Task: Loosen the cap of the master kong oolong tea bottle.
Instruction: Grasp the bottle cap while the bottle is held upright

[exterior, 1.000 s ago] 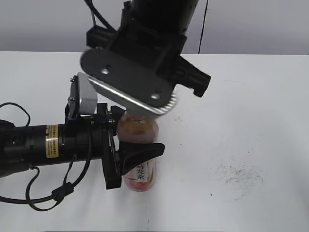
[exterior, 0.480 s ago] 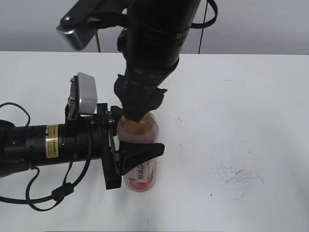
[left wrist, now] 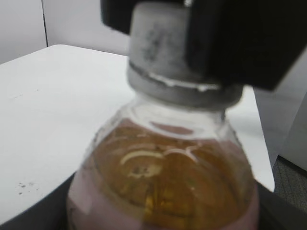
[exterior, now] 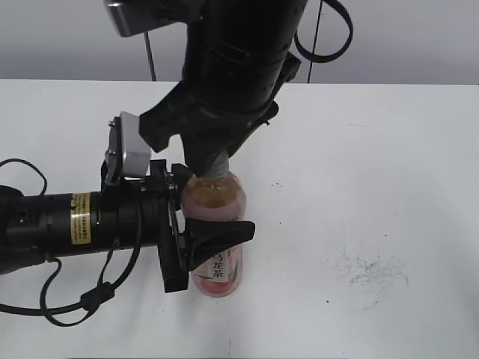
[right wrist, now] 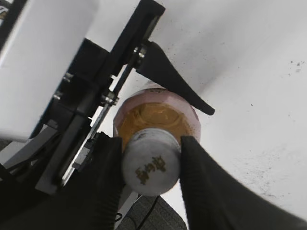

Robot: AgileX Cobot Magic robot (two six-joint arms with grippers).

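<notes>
We see the right tool (right wrist: 151, 165) has rotated and re-closed on the cap (right wrist: 150, 167); the left tool (exterior: 196, 243) still clamps the master kong oolong tea bottle (exterior: 215, 224) upright on the worktop (exterior: 374, 164). Another loosening turn appears ready.

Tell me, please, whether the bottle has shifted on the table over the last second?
No. The bottle stands where it did, beside the same scuff marks, with the left gripper clamped round it.
</notes>
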